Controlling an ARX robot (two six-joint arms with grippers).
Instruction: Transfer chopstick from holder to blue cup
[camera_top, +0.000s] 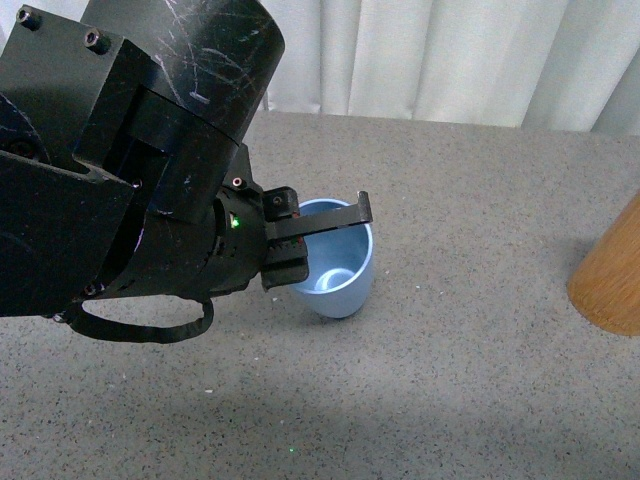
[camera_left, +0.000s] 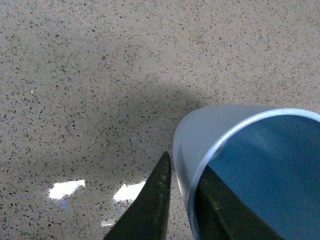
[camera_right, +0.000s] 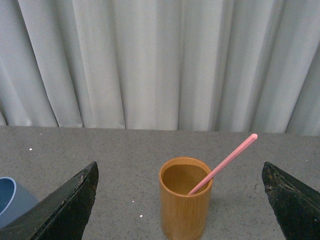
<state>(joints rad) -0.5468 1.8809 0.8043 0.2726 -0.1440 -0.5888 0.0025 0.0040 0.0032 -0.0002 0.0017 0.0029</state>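
Note:
The blue cup (camera_top: 337, 272) stands on the grey speckled table, tilted toward me, and looks empty. My left gripper (camera_top: 320, 240) is shut on its rim, one finger inside and one outside. The left wrist view shows the cup (camera_left: 250, 165) with the rim wall between my fingers (camera_left: 155, 200). The tan bamboo holder (camera_right: 184, 197) stands upright ahead of my open right gripper (camera_right: 182, 200), centred between its wide-apart fingers. One salmon-red chopstick (camera_right: 225, 162) leans in the holder. In the front view only the holder's side (camera_top: 612, 270) shows at the right edge.
A pale pleated curtain (camera_right: 160, 60) hangs behind the table's far edge. The cup's edge also shows in the right wrist view (camera_right: 12, 197). My left arm's black body (camera_top: 120, 170) fills the left of the front view.

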